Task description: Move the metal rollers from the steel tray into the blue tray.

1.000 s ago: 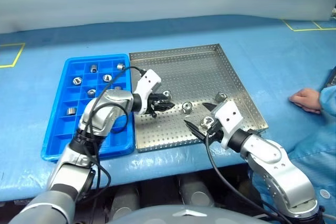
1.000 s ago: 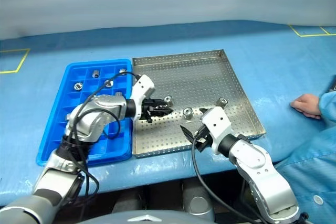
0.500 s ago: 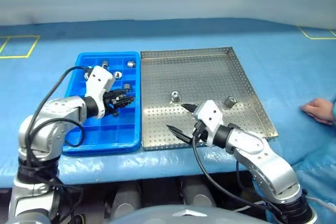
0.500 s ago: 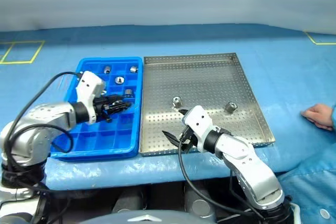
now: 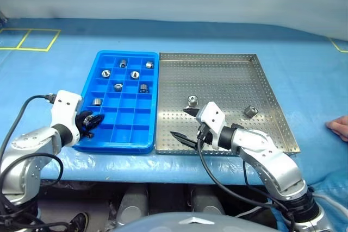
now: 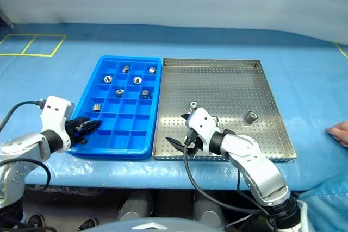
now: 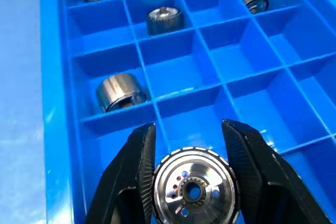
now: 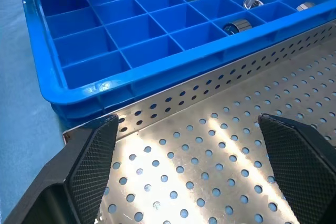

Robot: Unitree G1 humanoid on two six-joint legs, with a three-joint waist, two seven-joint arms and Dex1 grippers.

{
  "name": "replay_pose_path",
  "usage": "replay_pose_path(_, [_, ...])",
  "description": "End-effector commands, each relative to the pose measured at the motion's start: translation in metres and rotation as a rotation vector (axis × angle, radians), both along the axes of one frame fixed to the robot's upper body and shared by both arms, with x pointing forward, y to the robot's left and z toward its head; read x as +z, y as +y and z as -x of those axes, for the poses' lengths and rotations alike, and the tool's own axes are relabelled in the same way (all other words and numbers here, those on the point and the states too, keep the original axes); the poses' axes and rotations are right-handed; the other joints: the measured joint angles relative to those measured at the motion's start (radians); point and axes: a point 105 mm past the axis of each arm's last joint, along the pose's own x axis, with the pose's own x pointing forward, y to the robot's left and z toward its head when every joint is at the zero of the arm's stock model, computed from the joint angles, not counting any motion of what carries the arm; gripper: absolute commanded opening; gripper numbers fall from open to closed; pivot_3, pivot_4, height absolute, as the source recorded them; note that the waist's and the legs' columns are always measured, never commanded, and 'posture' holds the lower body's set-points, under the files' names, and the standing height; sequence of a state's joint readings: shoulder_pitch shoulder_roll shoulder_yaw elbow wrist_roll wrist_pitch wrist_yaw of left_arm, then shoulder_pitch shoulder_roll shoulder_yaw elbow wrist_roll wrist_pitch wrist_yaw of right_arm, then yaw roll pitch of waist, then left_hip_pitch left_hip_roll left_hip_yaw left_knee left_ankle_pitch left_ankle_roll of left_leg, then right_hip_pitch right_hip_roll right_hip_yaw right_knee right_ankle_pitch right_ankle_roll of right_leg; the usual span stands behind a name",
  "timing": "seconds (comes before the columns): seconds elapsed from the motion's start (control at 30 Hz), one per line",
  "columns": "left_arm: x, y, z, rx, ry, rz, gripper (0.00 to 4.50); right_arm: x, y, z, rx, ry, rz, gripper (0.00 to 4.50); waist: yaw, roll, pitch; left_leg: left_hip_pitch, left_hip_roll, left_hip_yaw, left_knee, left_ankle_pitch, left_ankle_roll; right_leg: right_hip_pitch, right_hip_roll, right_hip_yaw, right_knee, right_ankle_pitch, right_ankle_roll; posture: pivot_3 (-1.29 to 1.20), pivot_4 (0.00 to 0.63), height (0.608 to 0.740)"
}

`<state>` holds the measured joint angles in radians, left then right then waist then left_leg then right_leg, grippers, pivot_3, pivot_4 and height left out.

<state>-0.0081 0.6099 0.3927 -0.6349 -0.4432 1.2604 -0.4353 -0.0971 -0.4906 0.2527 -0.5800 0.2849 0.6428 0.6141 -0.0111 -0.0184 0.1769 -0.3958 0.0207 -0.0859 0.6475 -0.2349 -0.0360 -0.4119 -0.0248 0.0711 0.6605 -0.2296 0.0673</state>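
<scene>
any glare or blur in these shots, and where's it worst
Right wrist view: bright glare patches on the steel tray floor between the open right claw fingers. Left wrist view: the roller held in the left claw is sharp with small highlights; the blue tray behind looks slightly soft. Left eye view: even light, faint sheen on the steel tray.

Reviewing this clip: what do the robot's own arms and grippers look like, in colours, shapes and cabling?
Both arms are rounded silver-grey segments with black joints, each ending in a white boxy wrist block. A thin black cable loops loosely off each wrist. The left gripper and right gripper each have two black tapered fingers; the right gripper's pads show a fine mesh texture.
</scene>
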Motion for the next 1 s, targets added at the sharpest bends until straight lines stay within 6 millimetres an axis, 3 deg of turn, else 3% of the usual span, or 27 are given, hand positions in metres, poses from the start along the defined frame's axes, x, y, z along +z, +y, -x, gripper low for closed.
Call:
replay_pose_path(0.03, [0.010,0.008,0.004,0.021,-0.040,-0.031,1.72,0.010,0.005,0.001,0.029,-0.040,-0.024,4.50,0.001,0.000,0.000,0.000,0.000,0.000,0.000,0.000,0.000,0.000,0.000,0.000,0.000,0.000,0.000,0.11,0.150,0.740])
replay_pose_path(0.2, [0.003,0.016,0.008,0.025,-0.013,-0.088,1.72,0.010,0.005,0.000,0.026,-0.043,-0.024,4.50,0.001,0.000,0.000,0.000,0.000,0.000,0.000,0.000,0.000,0.000,0.000,0.000,0.000,0.000,-0.001,0.12,0.150,0.740])
replay_pose_path(0.4, [0.014,0.015,-0.003,0.042,-0.083,-0.028,3.55,0.010,0.005,-0.003,0.013,-0.050,-0.022,4.50,0.003,0.000,0.000,0.000,0.000,0.000,0.000,0.000,0.000,0.000,0.000,-0.001,0.000,0.000,-0.001,0.11,0.150,0.740])
replay_pose_path(0.57, [0.029,-0.022,-0.025,-0.068,-0.191,0.109,3.55,0.011,0.004,-0.004,0.002,-0.061,-0.016,4.50,0.003,0.000,0.000,0.000,0.000,0.000,0.001,0.000,0.000,0.001,-0.001,-0.001,0.000,0.000,-0.001,0.09,0.150,0.740])
replay_pose_path(0.7, [0.040,-0.080,-0.040,-0.258,-0.281,0.235,3.55,0.013,-0.003,-0.004,-0.022,-0.070,-0.005,4.50,0.003,0.000,0.000,0.000,0.000,-0.001,0.000,0.000,0.000,0.001,-0.001,-0.001,-0.001,0.001,0.000,0.06,0.150,0.740])
replay_pose_path(0.83, [0.030,-0.124,-0.059,-0.379,-0.287,0.217,3.55,0.013,-0.012,-0.006,-0.063,-0.083,0.024,4.50,-0.003,0.000,0.000,0.000,-0.001,0.000,0.001,0.000,0.000,0.002,-0.001,-0.001,-0.001,0.003,0.004,0.00,0.150,0.740])
replay_pose_path(1.0, [0.019,-0.153,-0.086,-0.458,-0.270,0.113,3.55,0.015,-0.020,-0.002,-0.108,-0.088,0.028,4.50,-0.023,0.000,0.000,0.000,-0.001,0.000,0.000,0.000,0.000,0.001,0.000,0.000,-0.001,0.003,0.004,-0.07,0.150,0.740])
